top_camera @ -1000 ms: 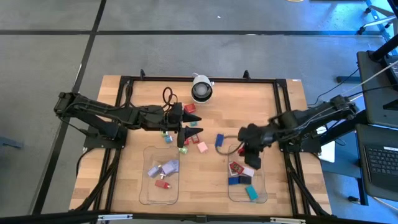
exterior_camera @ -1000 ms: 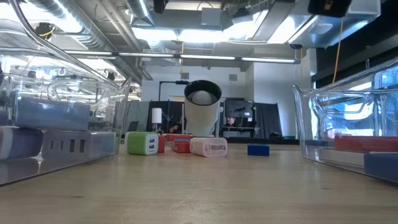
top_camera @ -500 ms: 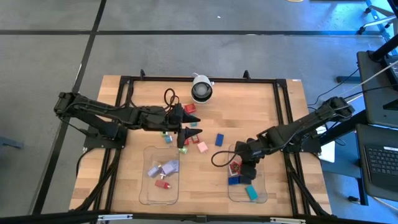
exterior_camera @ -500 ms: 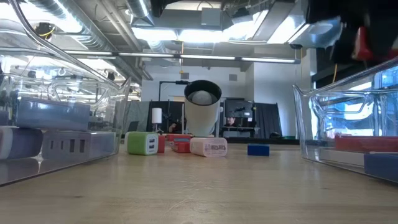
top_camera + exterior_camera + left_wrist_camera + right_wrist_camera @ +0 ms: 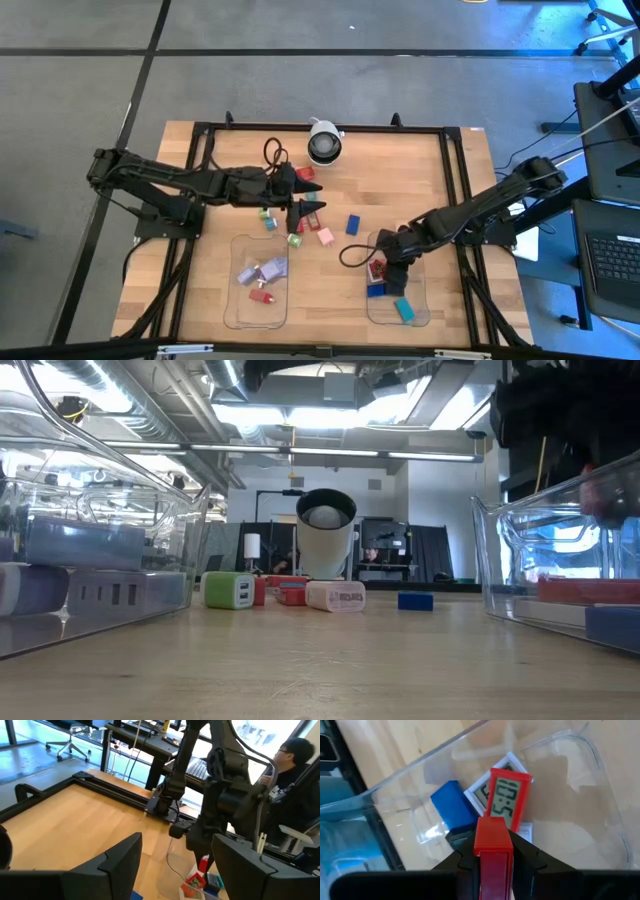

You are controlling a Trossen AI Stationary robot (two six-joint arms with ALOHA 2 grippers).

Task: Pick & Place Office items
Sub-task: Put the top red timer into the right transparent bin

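Note:
Small office items lie loose mid-table: a green block [image 5: 295,240], a pink one [image 5: 325,237], a blue one [image 5: 353,224] and red ones [image 5: 306,174]. My left gripper [image 5: 297,207] hovers open over this cluster, touching nothing. My right gripper [image 5: 384,264] is over the right clear tray [image 5: 420,300], shut on a red block [image 5: 492,840]. Below it in the tray lie a red clock [image 5: 507,800] and a blue block [image 5: 451,809]. The left tray [image 5: 236,300] holds lilac blocks [image 5: 262,270] and a small red one. My right gripper pinches the red block's upper end [image 5: 492,852] between its two fingers, coming from above and pointing down into the tray. The block hangs upright below the fingers, lifted clear of the tray floor, just above the red clock; it shows over the tray wall in the low view [image 5: 605,500].
The round white-and-black camera dome [image 5: 322,144] stands near the far edge, with a black cable loop [image 5: 270,153] beside it. A black frame [image 5: 455,180] borders the table. A person [image 5: 295,765] sits beyond the right side. Bare wood lies between the trays.
My right gripper has moved toward the table's near edge, from beside the tray's far rim to over the tray, and has come down; the red block it carries has dropped from well above the tray wall to rim height.

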